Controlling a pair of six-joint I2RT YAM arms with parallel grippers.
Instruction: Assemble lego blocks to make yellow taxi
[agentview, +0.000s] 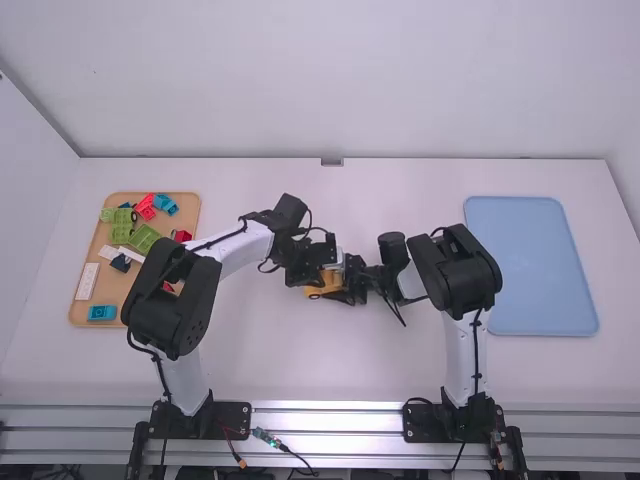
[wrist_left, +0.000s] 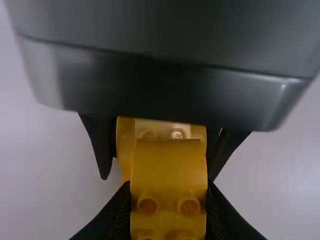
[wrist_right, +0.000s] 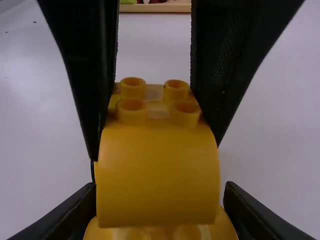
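The left gripper (agentview: 323, 281) has its fingers clamped on the curved block (wrist_right: 157, 175); the right gripper (agentview: 346, 285) pinches the other block (wrist_right: 110, 232). These 2 yellow pieces sit close together (joined or not, I can't tell), around mid-table

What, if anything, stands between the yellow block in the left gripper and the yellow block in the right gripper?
Nothing visible. The left gripper holds a curved yellow block directly next to the other yellow block, which the right gripper holds. Whether the two are locked together, I cannot tell.
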